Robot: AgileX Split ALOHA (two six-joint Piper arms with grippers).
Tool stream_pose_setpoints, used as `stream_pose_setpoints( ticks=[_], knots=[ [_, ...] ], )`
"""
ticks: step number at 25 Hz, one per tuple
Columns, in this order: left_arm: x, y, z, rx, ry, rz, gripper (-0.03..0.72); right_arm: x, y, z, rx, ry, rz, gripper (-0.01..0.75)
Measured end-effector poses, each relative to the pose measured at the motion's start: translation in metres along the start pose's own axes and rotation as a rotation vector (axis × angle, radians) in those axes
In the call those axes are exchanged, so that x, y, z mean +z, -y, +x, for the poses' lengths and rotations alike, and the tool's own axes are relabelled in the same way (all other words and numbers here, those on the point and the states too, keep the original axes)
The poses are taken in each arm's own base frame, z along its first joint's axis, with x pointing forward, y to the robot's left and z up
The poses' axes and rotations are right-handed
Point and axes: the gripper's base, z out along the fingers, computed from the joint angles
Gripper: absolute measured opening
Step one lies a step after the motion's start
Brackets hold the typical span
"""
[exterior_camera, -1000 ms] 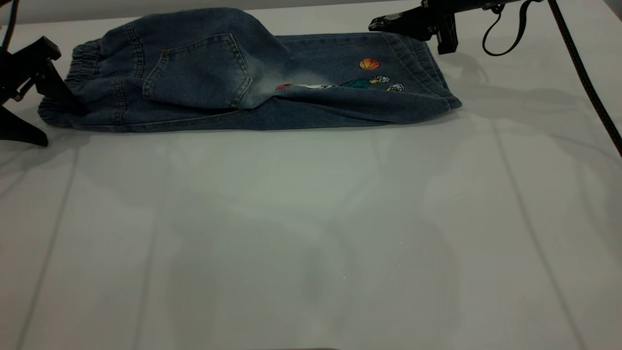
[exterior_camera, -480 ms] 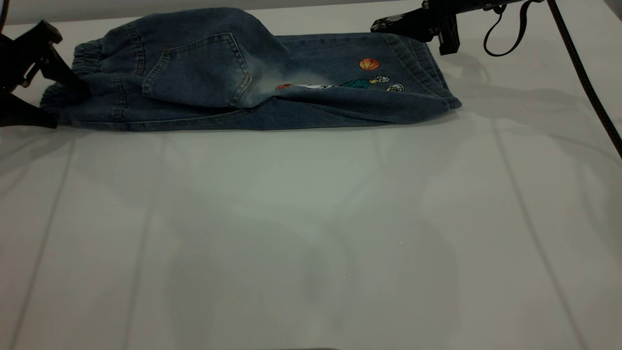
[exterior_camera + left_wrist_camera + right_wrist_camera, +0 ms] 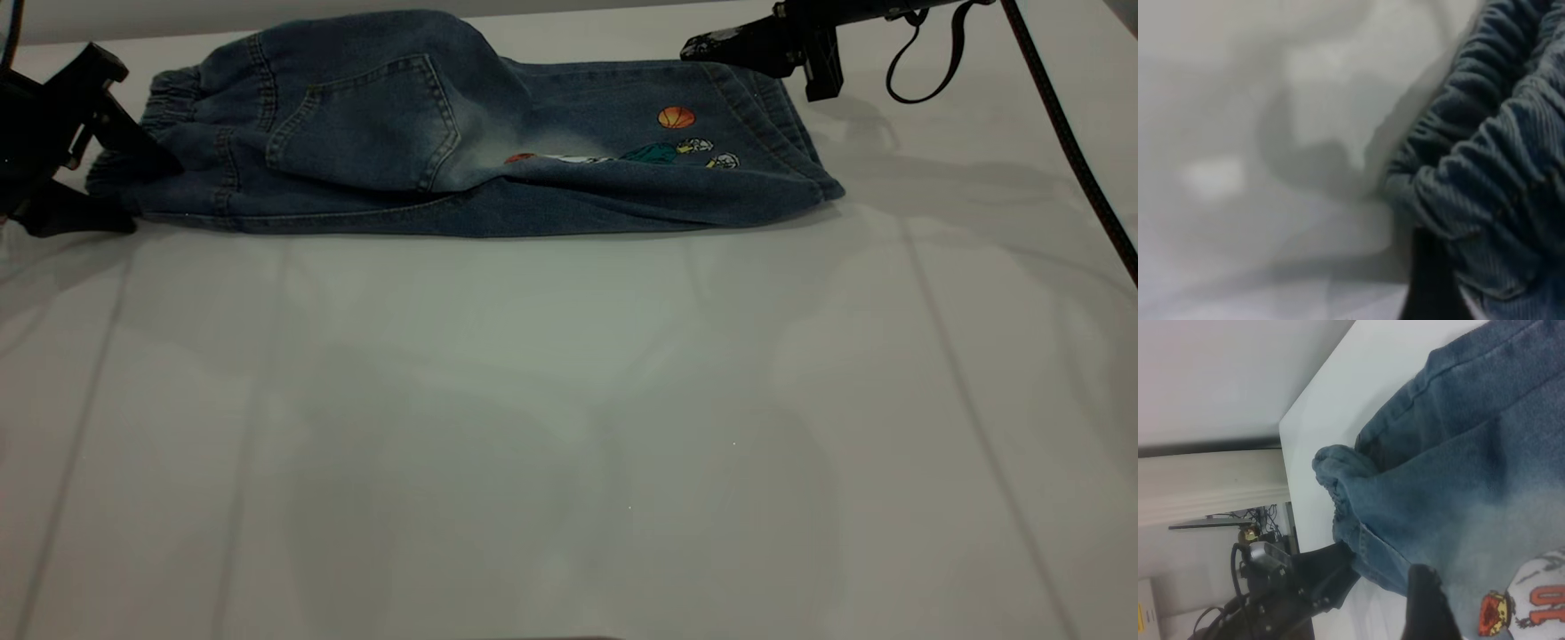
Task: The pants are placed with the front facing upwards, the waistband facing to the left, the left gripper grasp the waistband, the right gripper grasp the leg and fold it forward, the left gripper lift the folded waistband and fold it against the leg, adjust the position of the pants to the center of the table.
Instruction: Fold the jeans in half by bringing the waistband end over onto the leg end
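The near part of the table [image 3: 569, 427] is bare white surface. Farther back, the pants [image 3: 462, 133] lie folded lengthwise along the far side, with the back pocket [image 3: 373, 124] and the small cartoon print [image 3: 676, 142] facing up. The waistband [image 3: 169, 107] is at the left end and is a little raised from the table. The left gripper [image 3: 107, 169] is at that end and its fingers are closed on the waistband; in the left wrist view one black finger [image 3: 1431, 280] presses against the gathered denim [image 3: 1485, 187]. At the far right, the right gripper [image 3: 711, 43] hangs just above the leg end of the pants. Whether its fingers are apart or together, I cannot tell.
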Motion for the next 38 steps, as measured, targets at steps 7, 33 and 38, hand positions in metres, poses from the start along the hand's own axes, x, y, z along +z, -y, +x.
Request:
stream_pose_setpoints(
  ticks=[7, 33, 38],
  knots=[
    [0.002, -0.002, 0.0, 0.007, 0.002, -0.004, 0.062, 0.001, -0.001, 0.002, -0.001, -0.012, -0.01, 0.372],
    [-0.104, 0.094, -0.003, 0.389, 0.089, 0.266, 0.057, 0.151, -0.009, 0.088, -0.246, -0.173, 0.186, 0.372],
    [-0.121, 0.134, 0.021, 0.552, 0.103, 0.335, 0.057, 0.154, -0.01, 0.097, -0.292, -0.269, 0.198, 0.372]
  ],
)
